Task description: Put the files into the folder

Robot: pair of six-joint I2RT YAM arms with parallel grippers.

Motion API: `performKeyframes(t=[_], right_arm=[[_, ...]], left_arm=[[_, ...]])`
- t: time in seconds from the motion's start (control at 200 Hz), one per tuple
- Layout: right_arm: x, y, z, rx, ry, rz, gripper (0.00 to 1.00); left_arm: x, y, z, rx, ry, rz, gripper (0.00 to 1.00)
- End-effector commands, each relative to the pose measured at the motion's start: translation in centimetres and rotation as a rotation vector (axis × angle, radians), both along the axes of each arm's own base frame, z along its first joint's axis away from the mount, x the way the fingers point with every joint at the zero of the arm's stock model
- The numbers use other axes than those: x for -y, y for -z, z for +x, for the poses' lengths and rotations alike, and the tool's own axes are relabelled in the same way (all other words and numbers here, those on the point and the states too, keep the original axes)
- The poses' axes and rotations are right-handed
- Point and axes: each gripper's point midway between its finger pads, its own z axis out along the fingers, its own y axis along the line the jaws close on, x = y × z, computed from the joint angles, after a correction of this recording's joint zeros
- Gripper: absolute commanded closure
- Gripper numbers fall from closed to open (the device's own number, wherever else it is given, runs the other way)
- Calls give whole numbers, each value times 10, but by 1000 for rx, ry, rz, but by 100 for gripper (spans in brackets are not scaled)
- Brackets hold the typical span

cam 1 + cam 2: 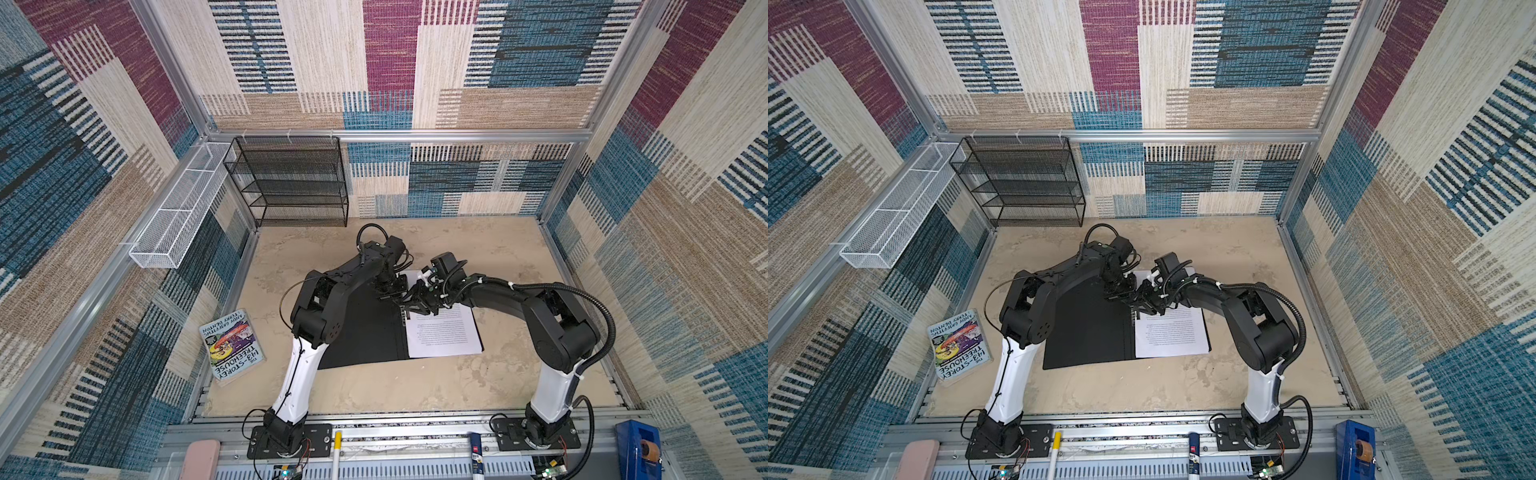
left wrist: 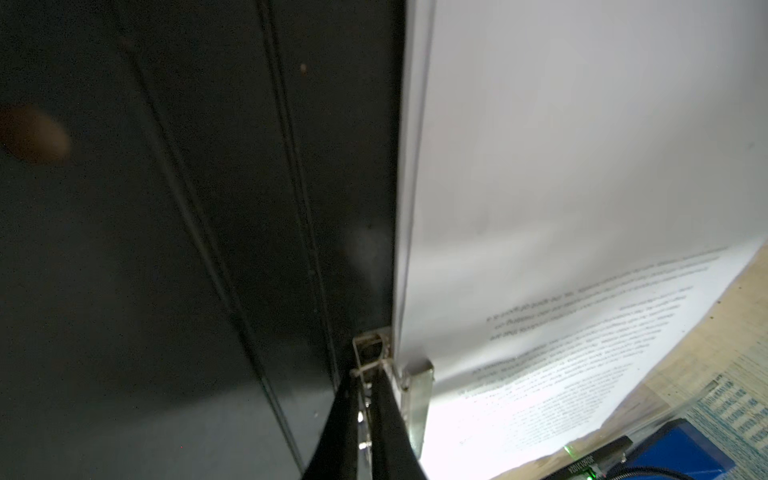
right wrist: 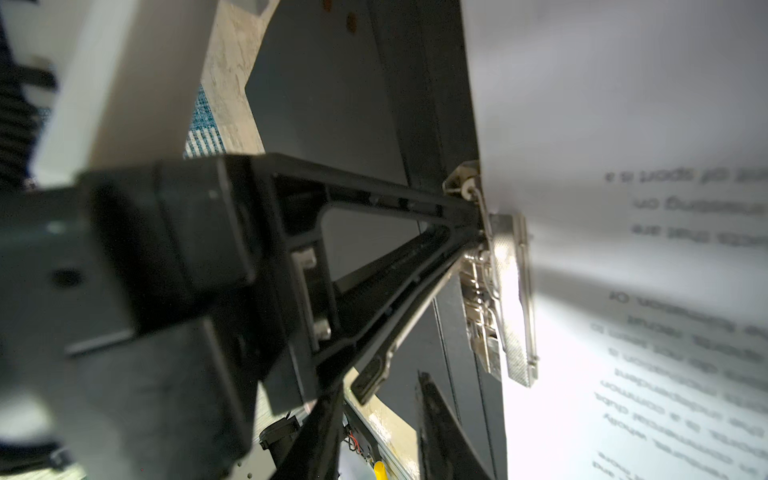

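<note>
Two tools work at the far end of a flat folder [image 1: 365, 332], which lies opened on the beige stone-patterned counter [image 1: 415, 386] with its black inside face upward. The files [image 1: 442, 332], white paper sheets printed with small black text, lie stacked on the folder's right half. Their left edge is beside the shiny metal spine clip [image 3: 498, 291] along the folder's middle fold. The left tool [image 2: 365, 376] has its fingers drawn together at the clip's far end, touching its metal; whether they pinch it cannot be told. The right tool [image 1: 412, 306] hovers just beside the clip, fingers apart and empty. A colourful paperback book [image 1: 232, 349] lies well to the folder's left.
</note>
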Motion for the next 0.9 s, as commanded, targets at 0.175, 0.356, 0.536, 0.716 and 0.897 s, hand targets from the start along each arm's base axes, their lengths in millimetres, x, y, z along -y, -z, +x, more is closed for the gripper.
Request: performKeyframes(t=[0.175,0.356,0.536,0.716,0.897], right_arm=[[-4,0,6,22,19,33,76],[-1,1,0,13,19,31,81],[3,3,-11,-6,16,44,84],[2,0,-14,-10,8,61,82],[1,-2,-15,-19,3,82,75]], left_arm=[[-3,10,-6,-23,5,27,90],[-5,12,-6,-28,2,31,90],[-5,13,-6,-28,3,35,90],[-7,14,-6,-31,-1,40,90],[-8,16,-7,-34,-1,45,90]])
